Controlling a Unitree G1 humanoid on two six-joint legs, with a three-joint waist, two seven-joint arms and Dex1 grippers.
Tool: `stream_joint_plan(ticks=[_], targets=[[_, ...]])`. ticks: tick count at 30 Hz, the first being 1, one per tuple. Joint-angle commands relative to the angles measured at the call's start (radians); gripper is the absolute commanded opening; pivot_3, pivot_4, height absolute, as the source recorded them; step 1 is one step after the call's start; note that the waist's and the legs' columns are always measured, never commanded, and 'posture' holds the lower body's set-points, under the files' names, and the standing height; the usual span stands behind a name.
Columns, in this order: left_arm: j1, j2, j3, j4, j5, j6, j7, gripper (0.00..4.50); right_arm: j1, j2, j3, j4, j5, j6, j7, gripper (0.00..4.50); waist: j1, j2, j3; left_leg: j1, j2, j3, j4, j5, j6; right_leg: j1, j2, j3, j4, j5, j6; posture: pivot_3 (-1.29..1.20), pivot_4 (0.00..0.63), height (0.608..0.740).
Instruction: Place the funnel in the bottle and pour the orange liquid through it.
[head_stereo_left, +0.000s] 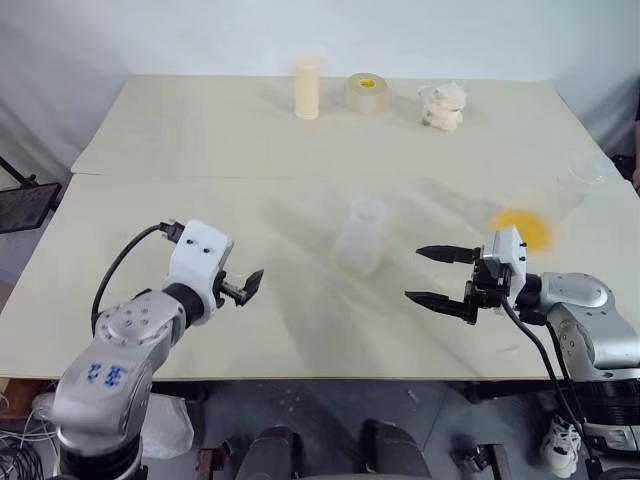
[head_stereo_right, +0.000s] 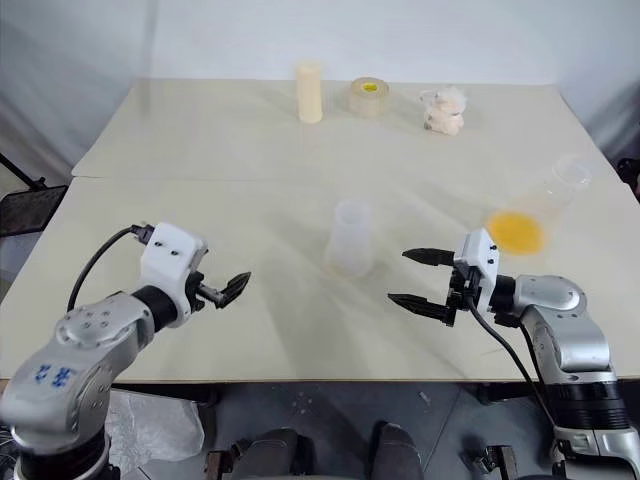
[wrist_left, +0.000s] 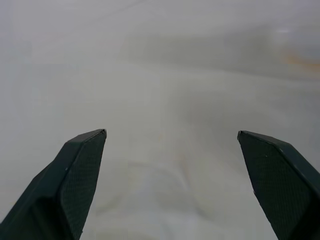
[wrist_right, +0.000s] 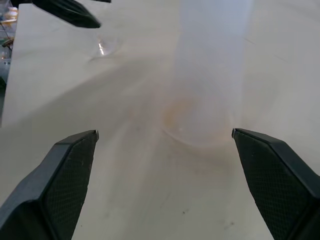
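Note:
The frosted whitish bottle (head_stereo_left: 360, 237) stands upright mid-table with its wide mouth up. The orange liquid (head_stereo_left: 522, 228) pools in a clear wide-based vessel (head_stereo_left: 585, 178) at the table's right. A small clear funnel (wrist_right: 105, 47), hard to make out, rests on the table just in front of my left gripper's fingers (wrist_right: 65, 12). My left gripper (head_stereo_left: 245, 285) hovers open and empty to the left of the bottle. To the bottle's right, my right gripper (head_stereo_left: 420, 274) is open and empty, pointing at the bottle (wrist_right: 210, 75) without touching it.
Along the far edge stand an opaque cream cylinder (head_stereo_left: 307, 88), a yellowish tape roll (head_stereo_left: 366, 93) and a crumpled white wad (head_stereo_left: 442, 105). A seam crosses the pale table (head_stereo_left: 200, 140) behind the bottle.

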Motion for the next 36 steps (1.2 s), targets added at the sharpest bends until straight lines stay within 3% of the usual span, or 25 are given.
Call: stream_joint_plan(ticks=[1,6,13,25,28,36], targets=[[0.047,0.013,0.125,-0.072,-0.043,0.049,-0.061,4.47,-0.024,-0.008,0.000,0.005,0.003,-0.008,0.018,4.50,0.000,0.000,0.000,0.000,0.000,0.000,0.000,0.000,0.000,0.000,0.000,0.000,0.000,0.000,0.000,0.00,0.150,0.740],[0.134,0.079,0.170,-0.058,-0.035,0.036,-0.075,4.47,-0.051,-0.003,0.017,0.028,0.000,-0.009,0.033,4.50,0.000,0.000,0.000,0.001,0.000,0.001,0.000,0.000,0.000,0.000,0.000,0.001,0.000,0.000,0.000,0.00,0.150,0.740],[0.246,0.078,0.135,-0.030,-0.024,-0.072,-0.061,4.47,-0.063,-0.004,0.019,0.038,-0.004,-0.009,0.044,4.50,0.001,0.000,0.000,0.000,0.000,0.000,0.000,0.000,0.000,0.000,0.000,0.000,-0.001,0.000,0.000,0.00,0.150,0.740],[0.202,0.055,0.008,0.138,0.014,-0.248,0.018,4.47,-0.045,-0.014,0.003,0.010,-0.001,0.005,0.029,4.50,0.000,0.000,0.000,0.000,0.000,0.001,-0.001,0.000,0.000,0.000,0.000,0.000,-0.001,0.000,0.000,0.00,0.150,0.740],[0.203,0.052,0.004,0.143,0.014,-0.245,0.033,3.85,-0.041,-0.016,-0.001,0.008,-0.001,0.004,0.024,4.50,0.001,0.000,0.000,0.000,0.000,0.001,-0.001,0.000,0.000,0.000,0.000,0.000,-0.001,0.000,0.000,0.00,0.150,0.740],[0.201,0.052,0.018,0.149,0.014,-0.263,0.051,1.24,-0.042,-0.018,-0.002,0.010,-0.003,0.002,0.023,4.50,0.001,0.000,0.000,0.000,0.000,0.001,-0.001,0.000,0.000,0.000,0.000,0.001,-0.001,0.000,0.000,0.00,0.150,0.740]])
